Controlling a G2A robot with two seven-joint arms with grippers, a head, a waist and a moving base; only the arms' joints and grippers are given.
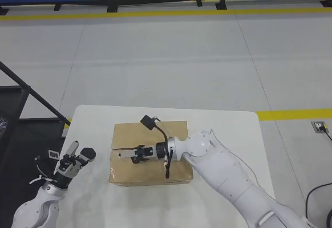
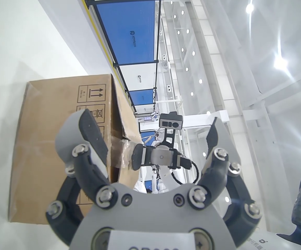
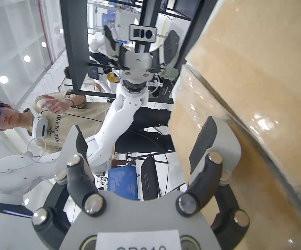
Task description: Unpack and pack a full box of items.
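Box (image 1: 150, 171), taped shut, on surface (image 1: 229, 131). Right end effector (image 1: 135, 155), fingers apart, over top seam. Left end effector (image 1: 79, 151), apart, at box's 9 o'clock. Likely risk: unbraced box drags.

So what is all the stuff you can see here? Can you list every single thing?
box: one, brown cardboard, middle of the table, flaps shut
tape: one strip, clear and shiny, along the box's top seam
table: one, white, under the box
floor stripes: two, yellow, on the grey floor beyond the table
floor socket: one, grey, on the floor beside the table, with a black cable running from it
right gripper: one, grey and black, over the box top at the seam, open
left gripper: one, grey and black, apart from the box near the table's left edge, open, holding nothing
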